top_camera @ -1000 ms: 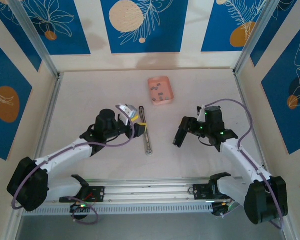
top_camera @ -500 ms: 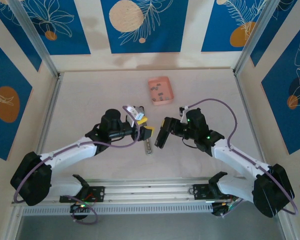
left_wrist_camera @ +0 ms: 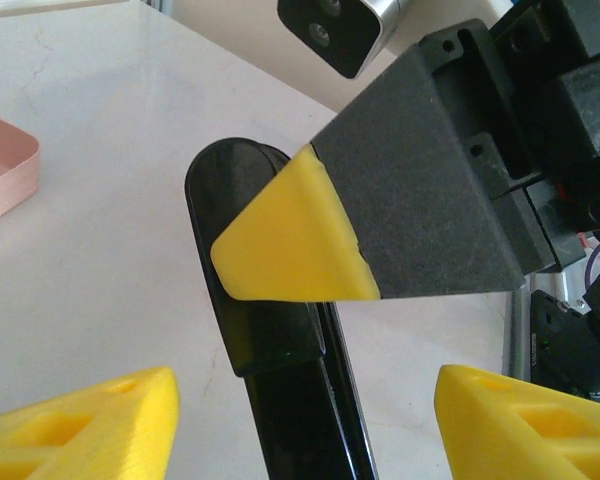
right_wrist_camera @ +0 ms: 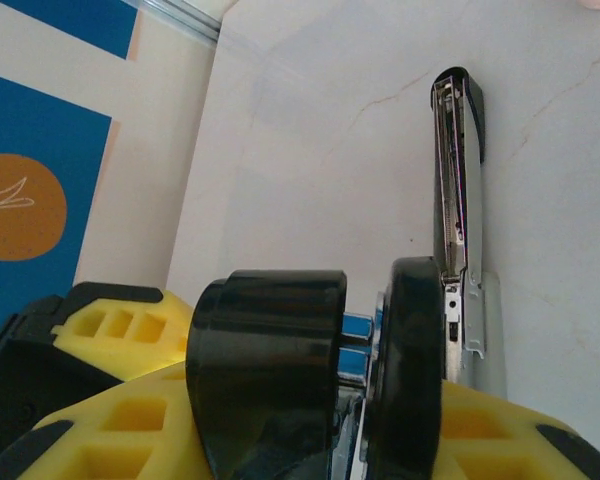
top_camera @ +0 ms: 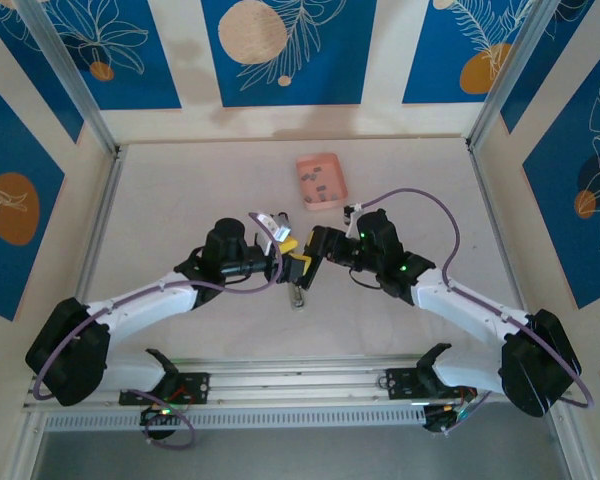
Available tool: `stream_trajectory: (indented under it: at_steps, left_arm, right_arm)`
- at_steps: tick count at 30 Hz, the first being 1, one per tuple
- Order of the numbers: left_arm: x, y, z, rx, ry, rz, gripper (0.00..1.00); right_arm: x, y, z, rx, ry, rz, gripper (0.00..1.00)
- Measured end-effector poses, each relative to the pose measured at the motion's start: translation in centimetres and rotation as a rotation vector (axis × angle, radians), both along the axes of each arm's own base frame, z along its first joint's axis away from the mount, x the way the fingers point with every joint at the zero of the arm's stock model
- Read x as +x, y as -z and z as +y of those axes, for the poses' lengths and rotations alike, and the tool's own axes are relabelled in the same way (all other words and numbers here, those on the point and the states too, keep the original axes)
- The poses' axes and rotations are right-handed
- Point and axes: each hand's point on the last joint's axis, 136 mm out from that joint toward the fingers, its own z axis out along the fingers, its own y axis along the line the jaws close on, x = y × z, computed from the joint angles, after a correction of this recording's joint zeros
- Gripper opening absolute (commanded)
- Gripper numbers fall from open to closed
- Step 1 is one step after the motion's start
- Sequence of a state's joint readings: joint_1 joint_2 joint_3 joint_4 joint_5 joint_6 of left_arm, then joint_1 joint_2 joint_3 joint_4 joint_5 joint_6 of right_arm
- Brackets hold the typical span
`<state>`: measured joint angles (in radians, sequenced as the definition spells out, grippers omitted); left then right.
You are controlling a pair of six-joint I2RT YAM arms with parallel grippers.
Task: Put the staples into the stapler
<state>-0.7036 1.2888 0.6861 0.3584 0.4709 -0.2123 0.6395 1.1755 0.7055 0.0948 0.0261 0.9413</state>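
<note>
One second back, held right jaws well aside; now swung in beside spread left jaws straddling the stapler (left_wrist_camera: 270, 340). Right jaws hold the stapler. Yet to fetch staples (top_camera: 323, 188).

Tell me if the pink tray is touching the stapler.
Apart. The left wrist view shows bare table between the tray and the stapler's black end.

The stapler (left_wrist_camera: 280, 345) has a bar of glossy, smooth black plastic, and its rail (right_wrist_camera: 450, 180) is bright bare metal. Above the stapler, the fingertip (left_wrist_camera: 290, 240) is matt yellow plastic on a grainy dark grey body. Beneath the stapler, the table (left_wrist_camera: 100, 300) looks smooth and faintly veined.
</note>
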Motion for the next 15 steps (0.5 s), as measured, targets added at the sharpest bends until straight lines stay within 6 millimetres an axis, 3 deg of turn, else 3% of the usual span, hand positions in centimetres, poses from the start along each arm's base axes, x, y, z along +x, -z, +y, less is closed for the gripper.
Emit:
stream_trajectory:
  at_steps: [10, 15]
  left_arm:
    - [0.2, 0.4, 0.0, 0.006, -0.010, 0.013, 0.59]
    - [0.4, 0.9, 0.0, 0.012, -0.022, 0.028, 0.49]
  right_arm:
    - [0.6, -1.6, 0.4, 0.050, 0.022, -0.002, 0.31]
    - [0.7, -1.9, 0.5, 0.058, 0.023, -0.008, 0.31]
